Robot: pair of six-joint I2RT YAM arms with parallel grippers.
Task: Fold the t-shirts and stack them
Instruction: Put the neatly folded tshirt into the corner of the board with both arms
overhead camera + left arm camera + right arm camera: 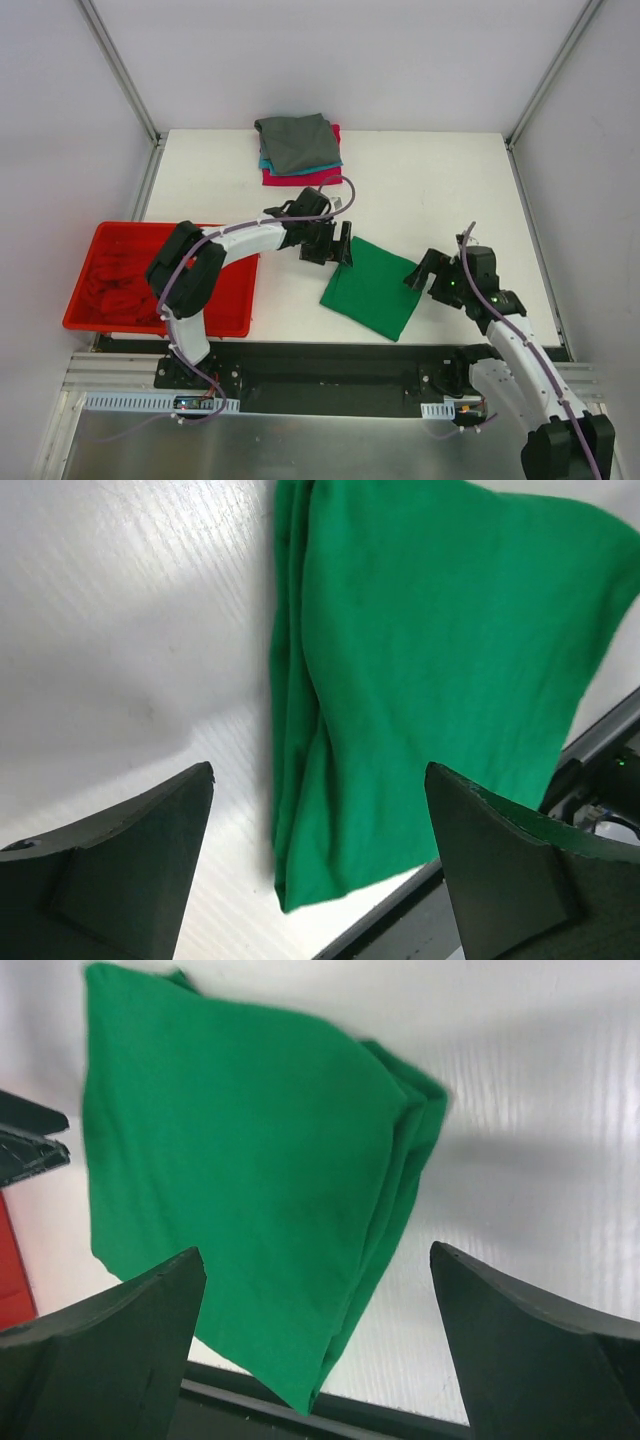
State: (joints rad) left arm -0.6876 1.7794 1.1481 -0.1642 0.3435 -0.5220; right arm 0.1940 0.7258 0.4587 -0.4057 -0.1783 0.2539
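Plain green t-shirt (375, 287), red bin (90, 300)

Soft matt green cloth tee (375, 288), smooth faintly grained white table (430, 190), glossy red plastic bin (236, 298), matt black fingers (110, 870)

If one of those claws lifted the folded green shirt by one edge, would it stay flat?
Probably floppy: the green t-shirt is thin cloth with loose layered folds along its edge, so lifting one edge would likely let it droop and unfold. Lying so flat, it is probably light. Pushed, it might bunch rather than slide across the white table.
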